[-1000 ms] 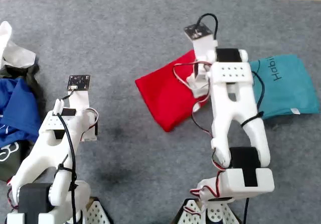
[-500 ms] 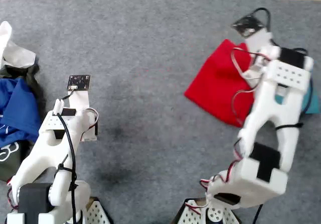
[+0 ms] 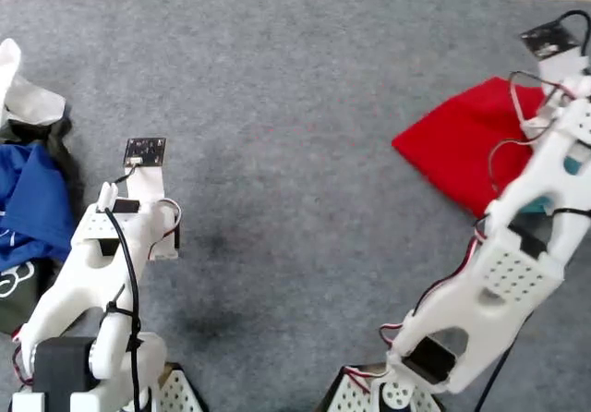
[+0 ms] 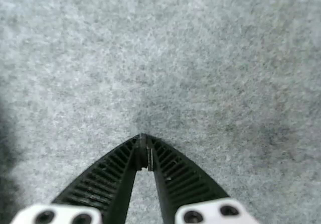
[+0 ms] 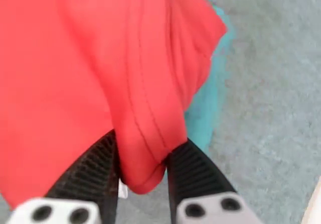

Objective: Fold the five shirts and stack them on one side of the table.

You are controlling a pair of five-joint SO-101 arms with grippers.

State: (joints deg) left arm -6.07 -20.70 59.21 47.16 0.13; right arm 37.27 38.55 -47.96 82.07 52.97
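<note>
Several unfolded shirts [image 3: 32, 199] lay at the left edge of the table [image 3: 277, 79]. My left gripper [image 4: 143, 149] was closed on nothing. My right gripper [image 5: 142, 171] pinched the folded red shirt [image 3: 457, 149] over the teal shirt [image 5: 208, 118]. I think the next move was lowering it squarely, then letting go.

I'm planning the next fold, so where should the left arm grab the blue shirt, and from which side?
Probably the bunched edge of the blue shirt that faces the left gripper, approached from the bare grey table side: that edge lies exposed, while a dark garment and a white one crowd its other sides.
</note>
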